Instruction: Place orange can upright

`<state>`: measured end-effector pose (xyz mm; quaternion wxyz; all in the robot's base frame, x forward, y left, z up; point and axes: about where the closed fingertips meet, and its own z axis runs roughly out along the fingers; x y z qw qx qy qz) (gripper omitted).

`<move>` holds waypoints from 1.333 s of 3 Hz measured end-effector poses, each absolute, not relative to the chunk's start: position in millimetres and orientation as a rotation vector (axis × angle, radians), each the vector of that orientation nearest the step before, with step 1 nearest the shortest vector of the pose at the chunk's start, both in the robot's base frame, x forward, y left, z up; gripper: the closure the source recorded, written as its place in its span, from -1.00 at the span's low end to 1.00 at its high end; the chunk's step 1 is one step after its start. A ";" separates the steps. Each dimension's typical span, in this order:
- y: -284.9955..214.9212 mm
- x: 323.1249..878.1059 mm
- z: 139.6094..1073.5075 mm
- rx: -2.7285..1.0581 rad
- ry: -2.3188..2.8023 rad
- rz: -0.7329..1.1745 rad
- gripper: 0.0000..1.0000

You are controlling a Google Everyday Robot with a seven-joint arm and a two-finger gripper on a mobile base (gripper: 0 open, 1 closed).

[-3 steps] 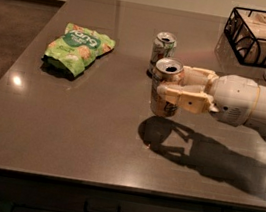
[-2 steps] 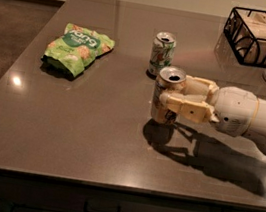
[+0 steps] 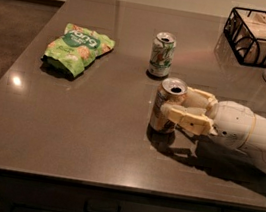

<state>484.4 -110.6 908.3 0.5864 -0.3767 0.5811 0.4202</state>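
The end effector [image 3: 180, 105] (pale, blocky plastic fingers) is starting to open round the orange can [image 3: 163, 103], which stands upright, its base apparently down on the dark, glossy bench [image 3: 94, 127]. The placing step looks nearly done; the next move calls for parting the fingers further, evenly, and backing away without nudging the thin, smooth aluminium wall. Just behind the orange can stands a white and green can [image 3: 162, 54] — and well off to its left in the view lies a crinkled green snack bag [image 3: 77, 48].
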 end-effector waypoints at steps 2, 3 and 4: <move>-106.0 484.0 910.0 -0.887 1.351 0.984 -0.26; -103.4 483.8 910.9 -0.891 1.348 0.986 -0.74; -101.2 483.5 911.7 -0.895 1.346 0.988 -1.00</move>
